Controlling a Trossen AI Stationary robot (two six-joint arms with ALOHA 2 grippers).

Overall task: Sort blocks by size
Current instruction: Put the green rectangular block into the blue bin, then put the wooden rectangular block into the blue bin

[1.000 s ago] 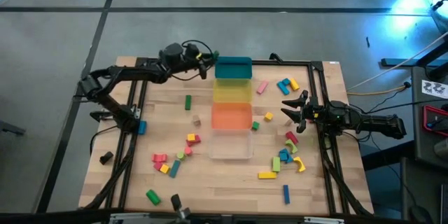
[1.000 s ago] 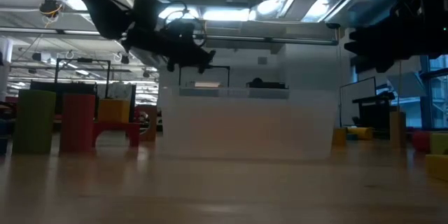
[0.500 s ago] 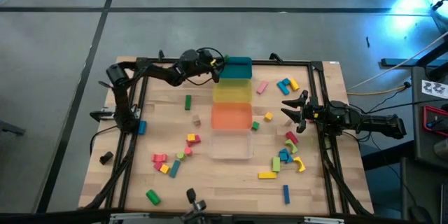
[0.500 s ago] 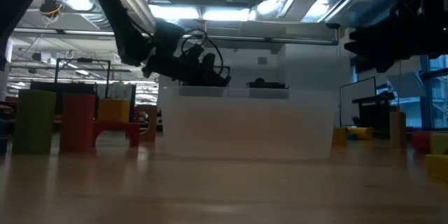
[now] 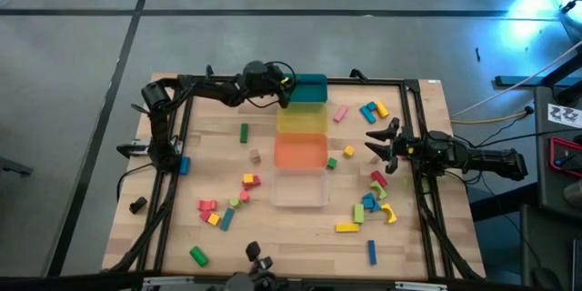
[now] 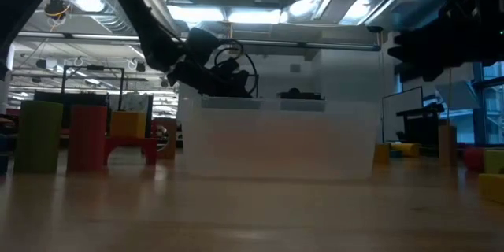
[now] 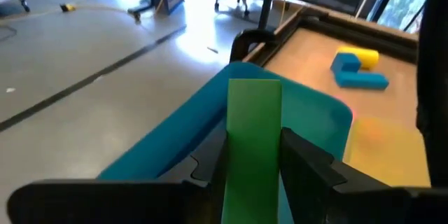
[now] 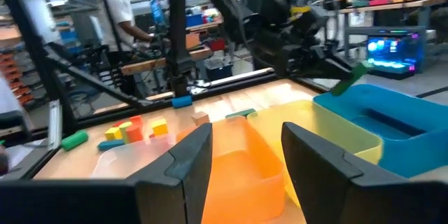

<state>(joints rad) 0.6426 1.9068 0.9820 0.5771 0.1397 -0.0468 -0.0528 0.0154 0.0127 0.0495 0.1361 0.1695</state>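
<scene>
The left gripper [image 7: 253, 155] is clamped on a green bar [image 7: 253, 140] at the teal bin [image 5: 304, 89] — whether over its rim or just outside is hard to say. The right gripper [image 5: 380, 140] hangs half-open, holding nothing, beside the orange bin [image 5: 300, 151] — loose blocks [image 5: 373, 202] lie scattered across the table [image 5: 273, 236].

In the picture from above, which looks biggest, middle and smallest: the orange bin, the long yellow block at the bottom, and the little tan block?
1. Orange bin: clearly largest.
2. Long yellow block: far smaller, a short bar.
3. Tan block: smallest, a tiny cube.

All sit on the table, so nearness hardly matters.
</scene>
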